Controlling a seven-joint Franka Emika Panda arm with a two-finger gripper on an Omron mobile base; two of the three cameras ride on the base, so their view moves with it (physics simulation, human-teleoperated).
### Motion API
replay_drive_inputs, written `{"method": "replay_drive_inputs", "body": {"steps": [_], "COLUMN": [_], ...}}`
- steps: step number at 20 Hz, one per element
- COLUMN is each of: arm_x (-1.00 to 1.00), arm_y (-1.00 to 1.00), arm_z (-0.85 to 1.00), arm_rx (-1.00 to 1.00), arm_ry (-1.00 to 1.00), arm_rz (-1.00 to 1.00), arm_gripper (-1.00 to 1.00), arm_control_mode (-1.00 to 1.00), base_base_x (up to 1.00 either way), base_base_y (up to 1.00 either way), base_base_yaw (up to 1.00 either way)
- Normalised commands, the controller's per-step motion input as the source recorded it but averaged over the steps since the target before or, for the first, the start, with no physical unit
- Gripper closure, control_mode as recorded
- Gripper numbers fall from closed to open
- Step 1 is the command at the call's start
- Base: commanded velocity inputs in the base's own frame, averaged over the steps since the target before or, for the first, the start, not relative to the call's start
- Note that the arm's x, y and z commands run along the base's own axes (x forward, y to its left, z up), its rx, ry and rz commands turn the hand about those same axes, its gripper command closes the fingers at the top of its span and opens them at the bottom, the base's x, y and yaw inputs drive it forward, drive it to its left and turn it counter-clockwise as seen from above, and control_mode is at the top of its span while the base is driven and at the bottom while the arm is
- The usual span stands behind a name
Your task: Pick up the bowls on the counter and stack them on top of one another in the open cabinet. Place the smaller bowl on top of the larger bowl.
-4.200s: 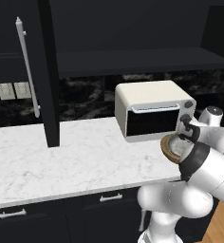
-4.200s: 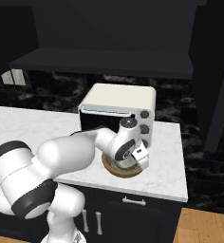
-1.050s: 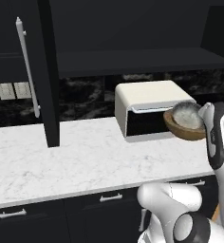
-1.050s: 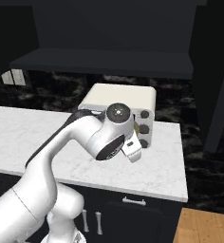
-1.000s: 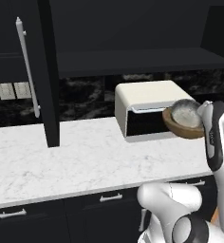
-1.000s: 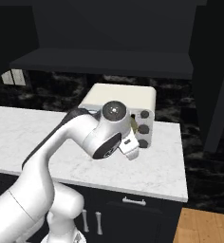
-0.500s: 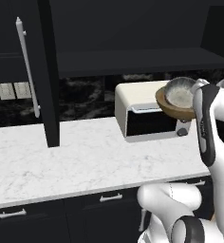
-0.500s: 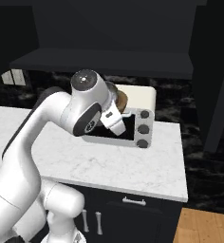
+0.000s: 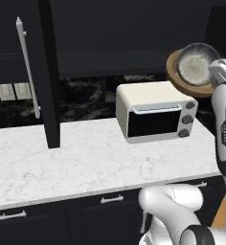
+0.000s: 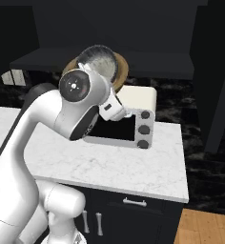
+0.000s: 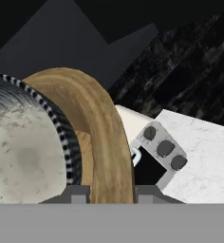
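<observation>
The larger bowl (image 9: 175,79), tan-brown with a thick rim, hangs tilted high above the counter (image 9: 86,158), level with the open cabinet's dark shelf (image 9: 110,60). The smaller bowl (image 9: 196,62), grey with a pale speckled inside, sits nested in it. My gripper (image 11: 111,192) is shut on the brown rim (image 11: 104,137), which stands between the two fingertips; the grey bowl (image 11: 23,152) lies to its left. From the right base, both bowls (image 10: 99,59) show above my wrist, the brown rim (image 10: 121,71) behind. The cabinet door (image 9: 48,72) stands open at the left.
A cream toaster oven (image 9: 155,112) stands on the counter right below the held bowls. The door's long silver handle (image 9: 28,67) hangs at the left. Black drawers (image 9: 105,198) run under the counter. A tall dark unit (image 10: 214,71) stands at the right.
The arm has lifted the nested bowls from in front of the toaster oven to above it, up to shelf height, and tilted them more on edge.
</observation>
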Motion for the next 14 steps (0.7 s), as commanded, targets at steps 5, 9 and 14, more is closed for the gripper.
{"method": "replay_drive_inputs", "body": {"steps": [5, 9, 14], "arm_x": [0.65, 0.58, 0.24], "arm_y": [0.01, 0.02, 0.00], "arm_z": [0.87, 0.26, -0.01], "arm_rx": [0.01, -0.02, -0.02], "arm_ry": [0.00, 0.06, 0.00], "arm_rz": [0.00, -0.01, 0.00], "arm_gripper": [1.00, 1.00, 1.00], "arm_control_mode": [-1.00, -1.00, -1.00], "base_base_x": [0.00, 0.00, 0.00], "base_base_y": [0.00, 0.00, 0.00], "base_base_yaw": [0.00, 0.00, 0.00]}}
